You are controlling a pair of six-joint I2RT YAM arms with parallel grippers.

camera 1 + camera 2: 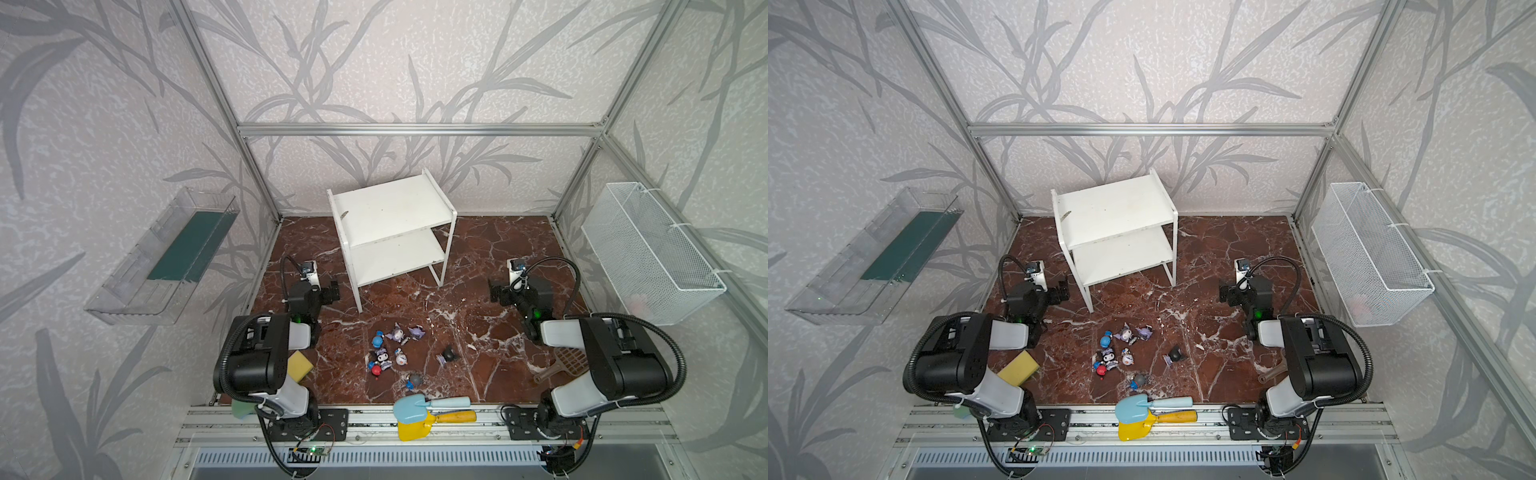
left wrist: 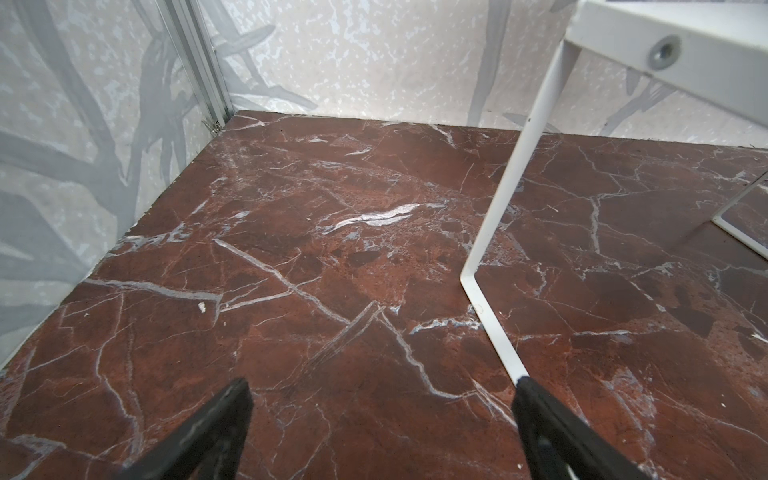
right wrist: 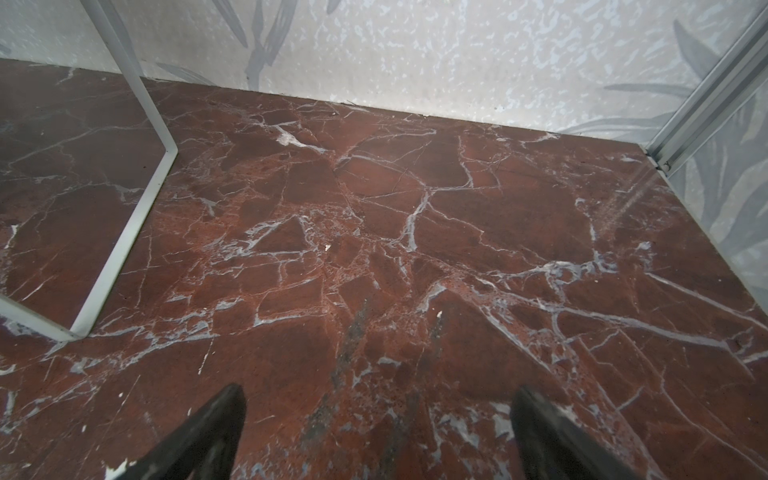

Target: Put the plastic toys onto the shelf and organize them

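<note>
Several plastic toys (image 1: 390,353) (image 1: 1115,353) lie loosely clustered on the red marble floor, in front of the shelf. One black toy (image 1: 449,354) sits apart to the right, and a grey and blue one (image 1: 413,380) is nearer the front edge. Both boards of the white two-tier shelf (image 1: 390,216) (image 1: 1113,212) are bare. My left gripper (image 1: 332,291) (image 2: 382,386) hovers open beside the shelf's front left leg (image 2: 511,199), holding nothing. To the right of the shelf, my right gripper (image 1: 496,293) (image 3: 380,392) is open and empty above the floor, near a shelf leg (image 3: 137,199).
A yellow sponge (image 1: 300,365) lies by the left arm. A blue shovel (image 1: 415,406) and a yellow shovel (image 1: 415,428) rest on the front rail. A brown scoop (image 1: 569,361) lies by the right arm. The clear tray (image 1: 166,257) and wire basket (image 1: 652,253) hang on the side walls.
</note>
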